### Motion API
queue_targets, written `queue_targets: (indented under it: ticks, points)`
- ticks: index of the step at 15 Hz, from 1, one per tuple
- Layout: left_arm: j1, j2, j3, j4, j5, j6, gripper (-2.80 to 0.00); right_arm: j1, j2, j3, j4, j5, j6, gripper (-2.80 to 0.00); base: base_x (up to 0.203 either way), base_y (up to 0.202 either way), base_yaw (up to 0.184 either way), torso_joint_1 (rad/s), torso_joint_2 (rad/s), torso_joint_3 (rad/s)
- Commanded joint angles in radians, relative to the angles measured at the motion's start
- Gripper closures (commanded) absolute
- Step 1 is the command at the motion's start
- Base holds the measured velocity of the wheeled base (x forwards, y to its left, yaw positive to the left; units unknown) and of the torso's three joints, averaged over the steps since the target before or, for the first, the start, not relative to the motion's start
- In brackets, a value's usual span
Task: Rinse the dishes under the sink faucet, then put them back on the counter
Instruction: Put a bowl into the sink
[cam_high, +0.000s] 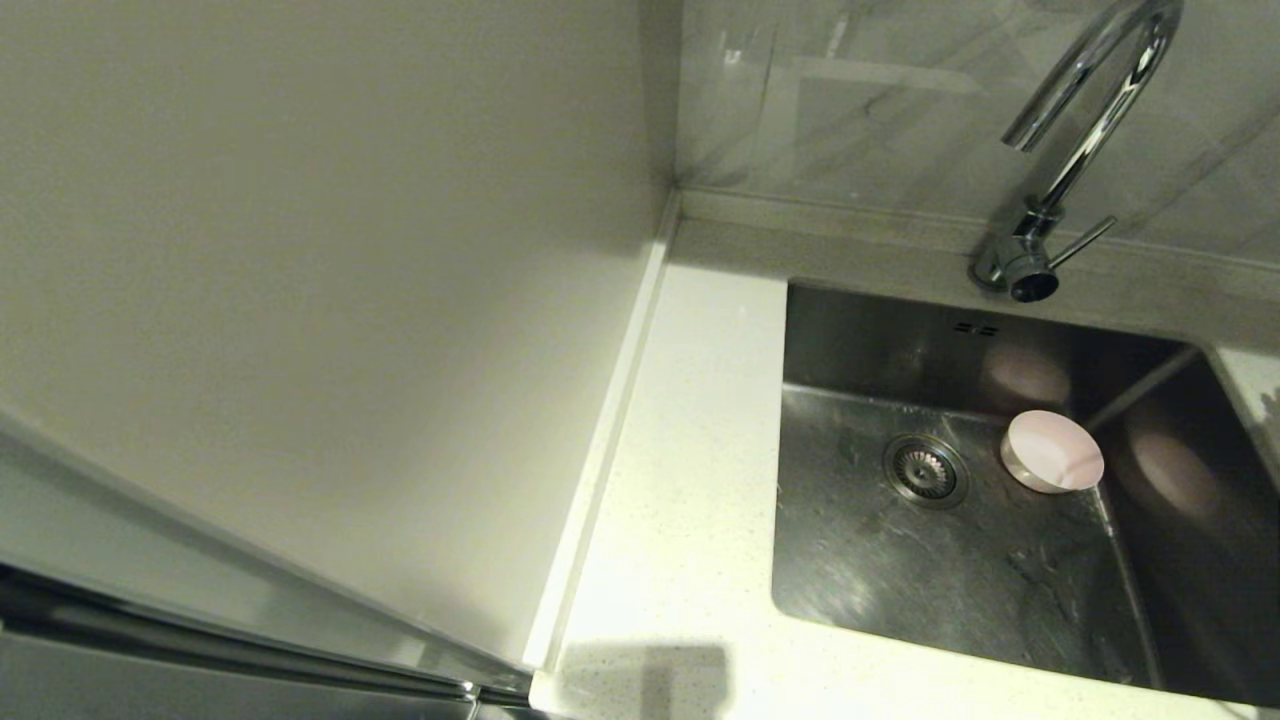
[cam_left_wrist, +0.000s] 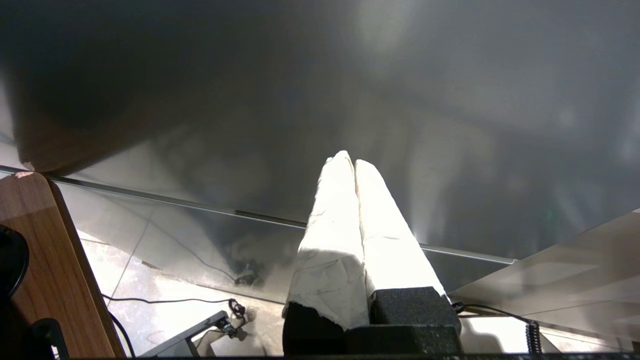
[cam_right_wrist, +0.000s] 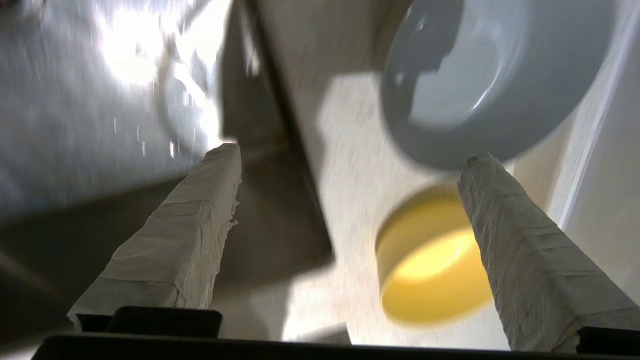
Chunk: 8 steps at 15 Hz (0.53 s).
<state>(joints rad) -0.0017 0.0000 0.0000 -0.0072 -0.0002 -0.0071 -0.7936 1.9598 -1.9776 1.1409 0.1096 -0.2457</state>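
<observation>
Down in the sink (cam_high: 960, 560), a pink bowl (cam_high: 1052, 452) sits just beside the drain (cam_high: 925, 470).
Right gripper (cam_right_wrist: 350, 155) spread wide, empty, above the counter (cam_right_wrist: 360, 175) near grey-blue bowl (cam_right_wrist: 495, 75) and yellow bowl (cam_right_wrist: 430, 260); left gripper (cam_left_wrist: 350, 162) parked, fingers pressed together.

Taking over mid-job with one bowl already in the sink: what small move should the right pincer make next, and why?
Probably lower the open right pincer onto the rim of the round grey-blue bowl and close. It hangs empty above the white speckled counter where that bowl and the round yellow bowl wait, while only the pale pink bowl sits in the steel sink.
</observation>
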Motion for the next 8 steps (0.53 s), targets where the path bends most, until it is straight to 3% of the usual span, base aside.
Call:
queue_targets:
  ticks: [1, 4, 8]
  points:
    - [0.0, 0.0, 0.003, 0.0, 0.0, -0.001, 0.0, 0.001, -0.041, -0.007, 0.089, -0.003, -0.03, -2.8, 0.0, 0.0, 0.0, 0.0, 0.0, 0.0]
    - [0.0, 0.0, 0.003, 0.0, 0.0, -0.001, 0.0, 0.006, -0.021, -0.01, 0.084, -0.088, -0.028, -2.8, 0.0, 0.0, 0.0, 0.0, 0.0, 0.0]
    - [0.0, 0.0, 0.003, 0.0, 0.0, -0.001, 0.0, 0.063, -0.005, 0.007, 0.094, -0.177, 0.205, -2.8, 0.0, 0.0, 0.0, 0.0, 0.0, 0.0]
